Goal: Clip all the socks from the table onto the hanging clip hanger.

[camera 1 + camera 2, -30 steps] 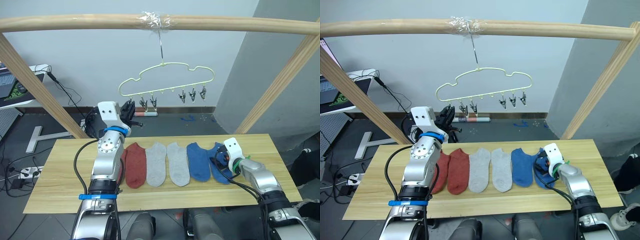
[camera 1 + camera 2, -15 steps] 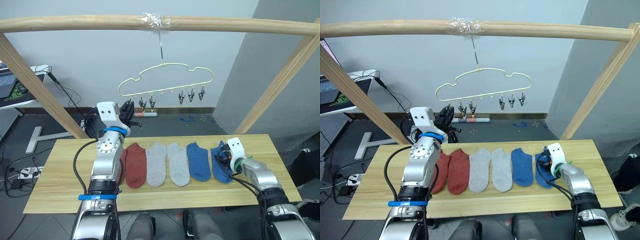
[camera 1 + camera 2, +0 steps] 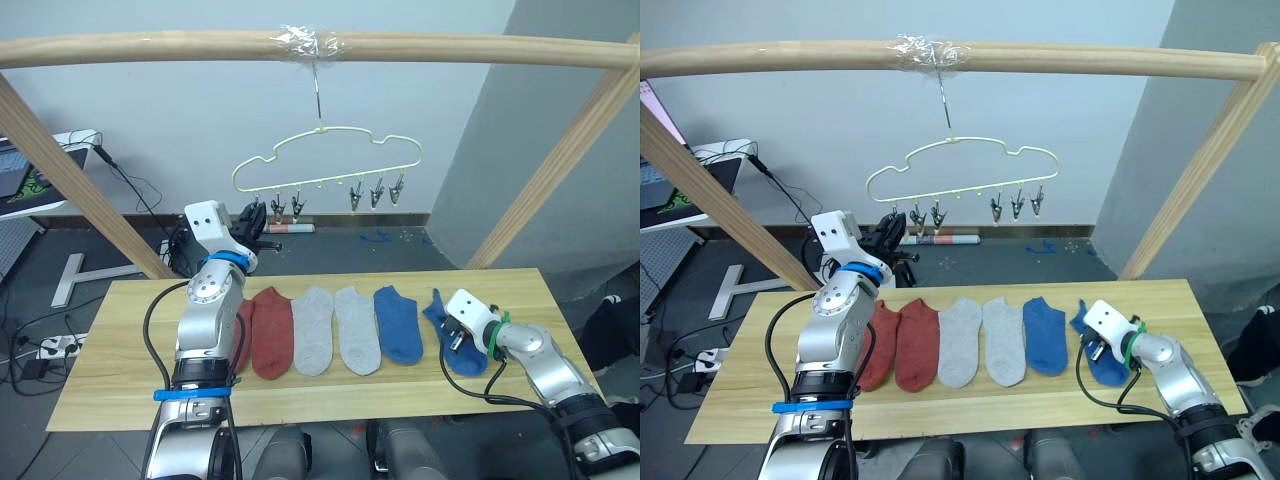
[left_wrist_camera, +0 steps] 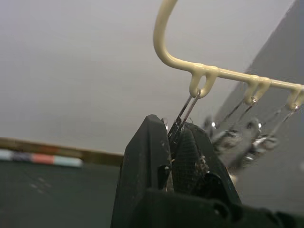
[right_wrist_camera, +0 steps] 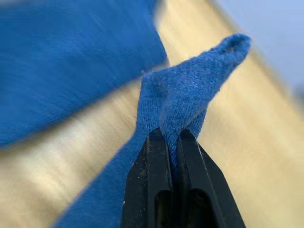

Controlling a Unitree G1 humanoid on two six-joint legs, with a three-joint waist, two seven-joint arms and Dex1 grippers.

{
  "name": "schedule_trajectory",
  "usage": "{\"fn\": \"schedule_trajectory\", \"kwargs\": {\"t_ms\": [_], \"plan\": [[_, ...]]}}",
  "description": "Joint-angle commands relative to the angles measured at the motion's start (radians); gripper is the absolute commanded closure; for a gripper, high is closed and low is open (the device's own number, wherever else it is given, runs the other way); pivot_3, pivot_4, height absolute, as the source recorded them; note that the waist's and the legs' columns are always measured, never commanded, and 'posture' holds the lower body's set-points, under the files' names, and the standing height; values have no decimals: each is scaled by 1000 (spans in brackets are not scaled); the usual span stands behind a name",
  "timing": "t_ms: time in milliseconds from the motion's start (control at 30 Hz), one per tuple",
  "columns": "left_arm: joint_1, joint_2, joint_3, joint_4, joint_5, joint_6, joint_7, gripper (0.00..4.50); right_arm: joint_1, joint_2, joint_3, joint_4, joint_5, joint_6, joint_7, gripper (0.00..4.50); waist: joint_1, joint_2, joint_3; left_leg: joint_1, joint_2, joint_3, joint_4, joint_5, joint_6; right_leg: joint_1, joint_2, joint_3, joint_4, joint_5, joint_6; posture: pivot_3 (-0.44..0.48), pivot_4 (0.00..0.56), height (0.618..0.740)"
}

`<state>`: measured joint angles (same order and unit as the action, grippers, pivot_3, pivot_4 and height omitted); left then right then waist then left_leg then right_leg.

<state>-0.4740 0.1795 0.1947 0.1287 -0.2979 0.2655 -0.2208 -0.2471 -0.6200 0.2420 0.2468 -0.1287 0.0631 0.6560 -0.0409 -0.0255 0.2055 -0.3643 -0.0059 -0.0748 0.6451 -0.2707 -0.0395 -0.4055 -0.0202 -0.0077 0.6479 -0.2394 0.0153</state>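
Observation:
Several socks lie in a row on the table (image 3: 120,350): two rust-red (image 3: 270,333), two light grey (image 3: 312,328), two blue (image 3: 399,323). The rightmost blue sock (image 3: 466,356) is pinched at its bunched-up end (image 5: 190,90) by my right gripper (image 5: 167,135), which is shut on it just above the wood. The clip hanger (image 3: 325,160) hangs from the pole. My left gripper (image 4: 173,130) is raised at the hanger's left end, shut on the leftmost clip (image 4: 187,107). My left arm hides part of the left red sock.
A round wooden pole frame (image 3: 180,45) spans above the table, with slanted legs (image 3: 60,170) at both sides. Several other metal clips (image 3: 377,190) dangle free along the hanger. Cables and a stand sit on the floor behind at the left.
My right gripper has shut on the rightmost blue sock. The left gripper stays on the clip.

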Motion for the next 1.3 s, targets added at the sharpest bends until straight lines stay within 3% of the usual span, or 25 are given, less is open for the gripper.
{"fn": "schedule_trajectory", "kwargs": {"t_ms": [33, 200, 333, 767, 1300], "plan": [[-12, -15, 88, -76, -185, 187, 5, 4303, -40, 23, 48, -148, -39, -54, 28, 4486, -2, -1, 1, 0, 0, -1, 0, 0, 0, 0, 1, -1, 0, 0, 0, -21, 198, 740], [-21, -19, 187, -144, -430, 426, 31, 4303, -143, 113, 143, -214, -136, -97, 4, 4486, -2, -1, 1, 0, 1, -4, 0, 1, -1, 0, 3, -2, 2, 0, 0, -21, 198, 740], [-30, -21, 226, -167, -535, 512, 62, 4303, -212, 188, 199, -172, -193, -131, -15, 4486, 7, -1, 1, 0, 1, -5, 0, 2, -3, 0, 1, -2, 1, 0, 0, -11, 195, 740], [19, -33, 202, -243, -621, 565, 105, 4303, -425, 301, 275, 73, -352, -239, -112, 4486, 15, -1, 1, -1, 0, -5, -1, 5, -9, -1, -2, 0, 0, 2, -3, 16, 188, 740], [32, -37, 184, -270, -648, 562, 123, 4303, -520, 372, 298, 166, -406, -310, -146, 4486, 17, -1, 1, -2, 0, -5, -1, 5, -9, -1, -2, 0, -1, 3, -4, 40, 188, 740]]}}
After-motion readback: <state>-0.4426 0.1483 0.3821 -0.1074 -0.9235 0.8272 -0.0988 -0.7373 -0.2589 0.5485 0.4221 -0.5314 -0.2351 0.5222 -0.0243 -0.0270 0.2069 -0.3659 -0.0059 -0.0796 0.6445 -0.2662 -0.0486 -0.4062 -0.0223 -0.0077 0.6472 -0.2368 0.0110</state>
